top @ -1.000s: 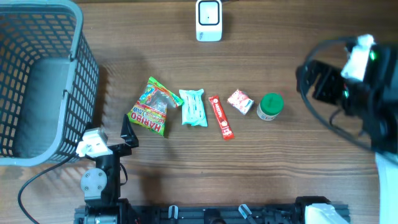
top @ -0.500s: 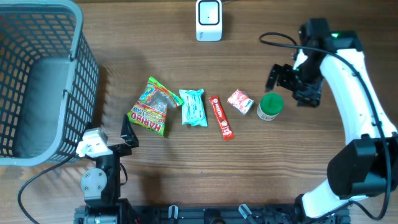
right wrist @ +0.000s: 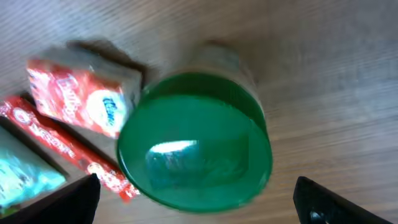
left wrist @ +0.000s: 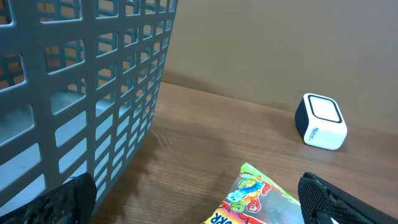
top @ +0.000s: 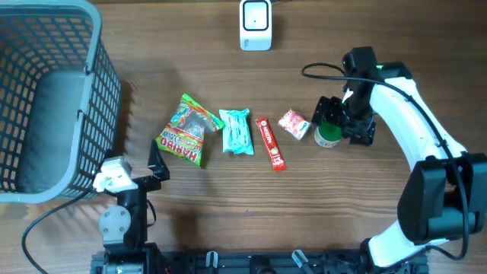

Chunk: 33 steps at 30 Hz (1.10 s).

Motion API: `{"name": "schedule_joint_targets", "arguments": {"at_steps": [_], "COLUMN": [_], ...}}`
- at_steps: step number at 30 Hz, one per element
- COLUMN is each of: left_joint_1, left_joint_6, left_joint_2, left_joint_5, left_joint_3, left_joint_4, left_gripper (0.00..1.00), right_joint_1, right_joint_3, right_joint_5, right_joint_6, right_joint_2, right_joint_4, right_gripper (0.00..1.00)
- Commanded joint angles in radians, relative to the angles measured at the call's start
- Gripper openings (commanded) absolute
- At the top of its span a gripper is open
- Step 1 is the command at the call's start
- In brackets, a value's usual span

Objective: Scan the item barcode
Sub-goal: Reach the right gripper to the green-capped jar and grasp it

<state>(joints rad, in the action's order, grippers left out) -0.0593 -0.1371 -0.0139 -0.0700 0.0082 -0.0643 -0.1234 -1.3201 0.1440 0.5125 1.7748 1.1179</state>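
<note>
At the row's right end on the table point(top: 228, 205), the right tool point(top: 339, 122), jaws apart, has swung in over the upright green-lidded jar point(right wrist: 194, 152); grasp likely next, scanning not begun.

green jar lid point(right wrist: 194, 152); grey basket point(top: 46, 99); red stick pack point(top: 270, 143)

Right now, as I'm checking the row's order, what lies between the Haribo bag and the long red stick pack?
One pale teal packet; the overhead view shows it between the Haribo bag and the red stick pack.
</note>
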Motion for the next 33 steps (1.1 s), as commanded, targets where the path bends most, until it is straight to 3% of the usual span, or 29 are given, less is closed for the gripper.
{"name": "schedule_joint_targets", "arguments": {"at_steps": [1, 18, 33], "left_joint_1": [-0.002, -0.002, -0.002], "left_joint_6": [-0.002, -0.002, -0.002], "left_joint_2": [0.008, 0.008, 0.008], "left_joint_5": [-0.013, -0.013, -0.013], "left_joint_3": [-0.003, -0.003, -0.003], "left_joint_4": [0.0, 0.0, 0.0], "left_gripper": [1.0, 1.0, 1.0], "right_joint_1": [0.002, 0.002, -0.059], "right_joint_3": [0.006, 0.203, 0.219], "right_joint_5": [-0.057, -0.111, -0.143], "right_joint_6": [0.049, 0.123, 0.038], "right_joint_2": [0.002, 0.002, 0.009], "right_joint_4": [-0.019, -0.233, -0.295], "right_gripper": [1.0, 1.0, 1.0]}}
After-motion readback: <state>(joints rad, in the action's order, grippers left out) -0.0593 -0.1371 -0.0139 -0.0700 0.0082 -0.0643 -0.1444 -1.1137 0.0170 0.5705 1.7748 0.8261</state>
